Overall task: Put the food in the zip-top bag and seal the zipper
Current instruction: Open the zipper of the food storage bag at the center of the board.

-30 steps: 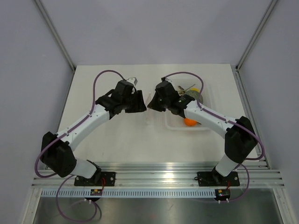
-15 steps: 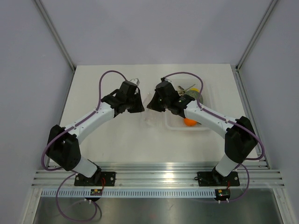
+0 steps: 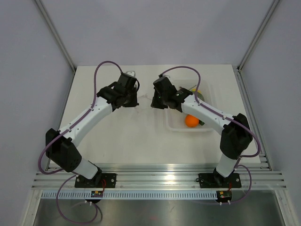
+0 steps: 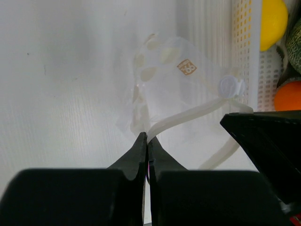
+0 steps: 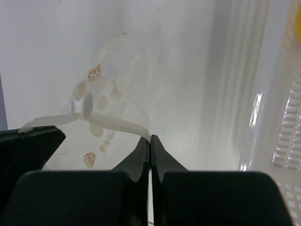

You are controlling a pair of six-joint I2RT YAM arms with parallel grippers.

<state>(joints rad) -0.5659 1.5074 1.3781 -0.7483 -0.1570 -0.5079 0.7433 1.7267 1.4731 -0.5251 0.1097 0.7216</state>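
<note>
Zipper [image 4: 188, 113] strip pinched at either end by the closed left tool [image 4: 146, 141] and right tool [image 5: 150, 141]; the clear zip-top bag [image 4: 169, 80] between them nearly vanishes against the surface [image 4: 56, 70]. Lemon [image 4: 273, 19], cropped, lies in the tray [image 4: 244, 56].

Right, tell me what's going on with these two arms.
Both arms are working on the zip-top bag. The left claw is shut on the zipper strip at one end of the mouth. The right claw is shut on it from the other side, so the bag is held between them. The lemon is not yet in the bag. It lies in the tray with the orange and the melon.
</note>
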